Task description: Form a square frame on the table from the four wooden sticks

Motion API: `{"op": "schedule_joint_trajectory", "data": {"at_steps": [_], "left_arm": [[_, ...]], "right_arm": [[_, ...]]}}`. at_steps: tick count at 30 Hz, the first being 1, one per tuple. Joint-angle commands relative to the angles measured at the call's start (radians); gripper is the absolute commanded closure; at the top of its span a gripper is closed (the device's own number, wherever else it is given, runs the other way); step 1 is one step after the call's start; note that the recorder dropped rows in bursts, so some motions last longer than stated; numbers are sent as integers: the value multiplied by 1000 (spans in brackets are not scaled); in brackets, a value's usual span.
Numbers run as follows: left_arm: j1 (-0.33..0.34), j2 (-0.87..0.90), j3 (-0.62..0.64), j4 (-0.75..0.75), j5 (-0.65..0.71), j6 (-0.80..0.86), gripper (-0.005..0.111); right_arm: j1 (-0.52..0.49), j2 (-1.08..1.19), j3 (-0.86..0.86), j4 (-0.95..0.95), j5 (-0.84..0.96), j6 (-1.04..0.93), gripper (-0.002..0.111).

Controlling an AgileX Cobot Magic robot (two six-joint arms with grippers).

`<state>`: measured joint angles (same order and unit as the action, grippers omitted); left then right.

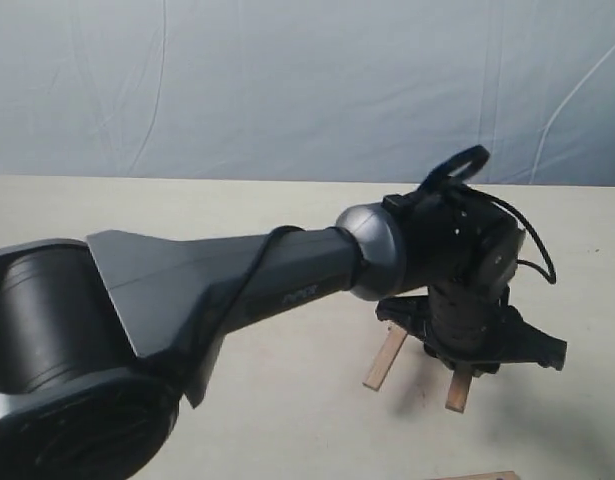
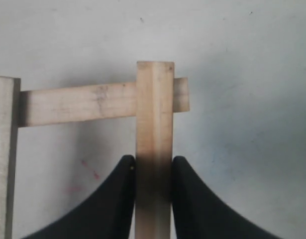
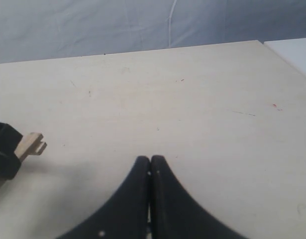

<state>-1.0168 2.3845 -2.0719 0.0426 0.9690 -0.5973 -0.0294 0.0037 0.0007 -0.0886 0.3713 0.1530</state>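
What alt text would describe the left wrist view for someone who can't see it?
The left gripper clamps a wooden stick that crosses over a second stick near its end. The second stick's other end meets a third stick on a pale table.

the left arm (image 1: 237,290) slants across the desk (image 1: 237,205), and the left hand (image 2: 153,164) covers the crossed sticks (image 2: 155,97); behind the sticks, toward the backdrop (image 1: 287,80), the desk lies open; a loose stick (image 1: 479,476) lies in front of them.
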Motion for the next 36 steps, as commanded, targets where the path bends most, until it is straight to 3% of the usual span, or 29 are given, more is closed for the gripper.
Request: {"op": "schedule_joint_trajectory", "data": {"at_steps": [1,6,17,32,36], "left_arm": [[-34,-17,34,37,-42,-144,107],[-80,-17,68,43,-103,-259,107],[-167,-17,101,218,-97,-613,107],[-165,-43,208,281,-237,-753,107],[-137,-109,208,315,-160,-610,107]], "right_arm": [[-5,-4,-1,-3,-6,-1,109],[-5,-4,-1,-3,-6,-1,109],[-5,-4,-1,-3,-6,-1,109],[-5,-4,-1,-3,-8,-1,109],[-5,-4,-1,-3,-8,-1,109]]}}
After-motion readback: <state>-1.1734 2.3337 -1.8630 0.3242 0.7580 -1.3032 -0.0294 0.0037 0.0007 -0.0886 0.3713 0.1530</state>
